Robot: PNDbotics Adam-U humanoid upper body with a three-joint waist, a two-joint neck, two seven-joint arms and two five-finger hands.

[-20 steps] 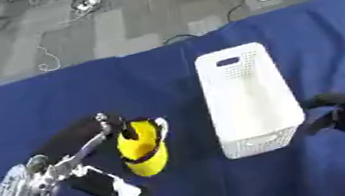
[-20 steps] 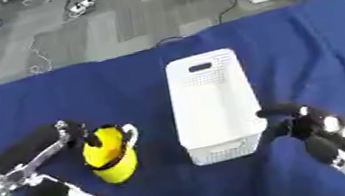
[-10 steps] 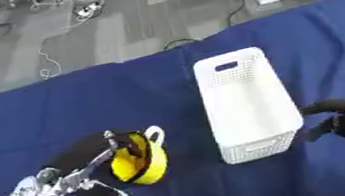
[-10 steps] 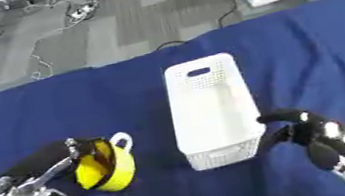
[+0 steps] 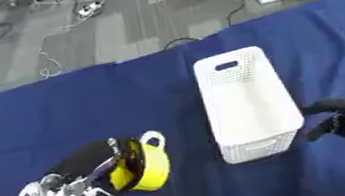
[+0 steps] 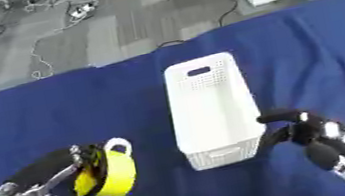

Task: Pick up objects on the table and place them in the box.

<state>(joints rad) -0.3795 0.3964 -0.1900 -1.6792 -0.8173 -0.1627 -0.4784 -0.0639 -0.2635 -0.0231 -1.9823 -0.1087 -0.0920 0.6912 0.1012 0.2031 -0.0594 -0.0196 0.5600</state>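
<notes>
Left hand (image 5: 92, 177) at tipped yellow cup (image 5: 141, 164), not gripping it, near tabletop front-left edge. Right hand (image 5: 339, 116) open, empty, beside white basket (image 5: 246, 102). Next: grasp cup, carry it over basket, release.

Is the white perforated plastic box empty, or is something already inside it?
Empty: the white perforated plastic box shows only its bare white floor. The yellow object is outside it, at the left hand.

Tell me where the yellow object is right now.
The yellow object sits low on the left of the left eye view, at the left robot hand, left of the white box.
</notes>
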